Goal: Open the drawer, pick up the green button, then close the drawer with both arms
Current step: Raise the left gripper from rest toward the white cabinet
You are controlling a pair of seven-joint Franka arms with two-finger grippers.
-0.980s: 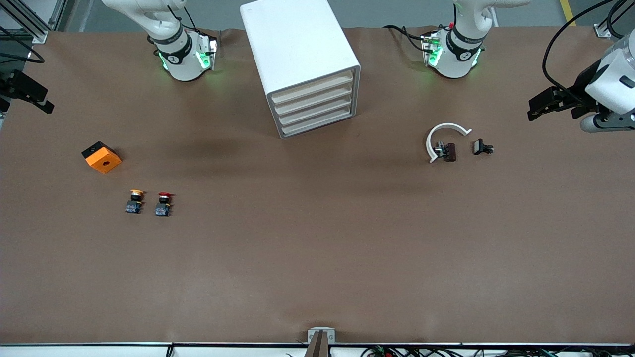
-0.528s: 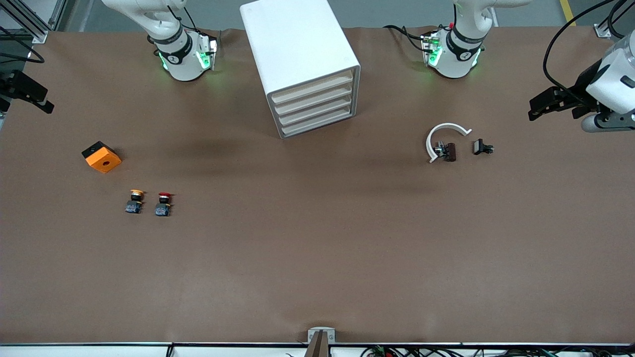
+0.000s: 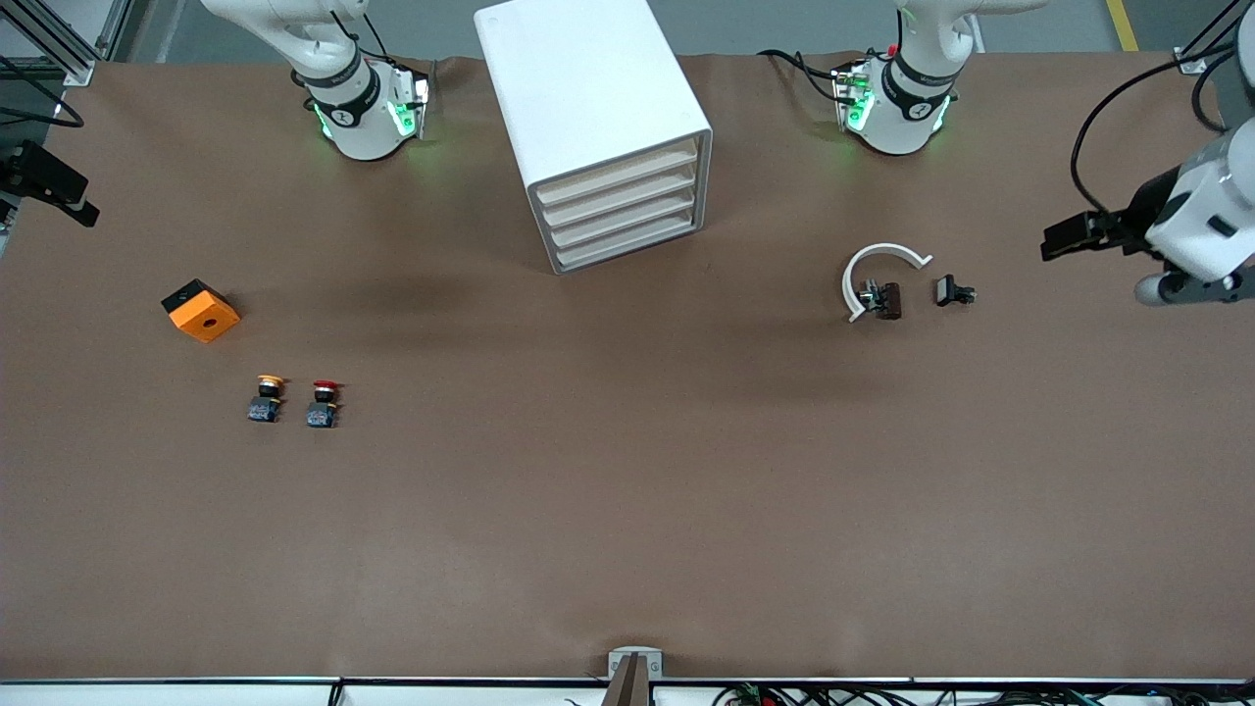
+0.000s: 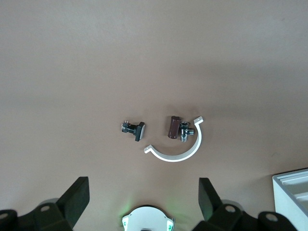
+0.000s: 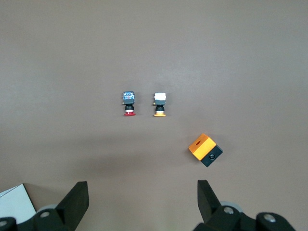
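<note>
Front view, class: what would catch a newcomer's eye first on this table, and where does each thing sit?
The white cabinet with four shut drawers stands between the two arm bases. Toward the right arm's end lie an orange block and, nearer the camera, an orange-capped button beside a red-capped button. Toward the left arm's end lies a white curved clip; the open left gripper and right gripper hang at the table's ends.

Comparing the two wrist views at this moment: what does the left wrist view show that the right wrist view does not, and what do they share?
Only the left wrist view: a white curved clip, a dark brown part with a metal fitting inside its arc, and a small black part.

Only the right wrist view: the orange-capped button, the red-capped button and an orange block.

Both: open end effector fingers, brown table, a corner of the white cabinet. No green-capped button appears.
</note>
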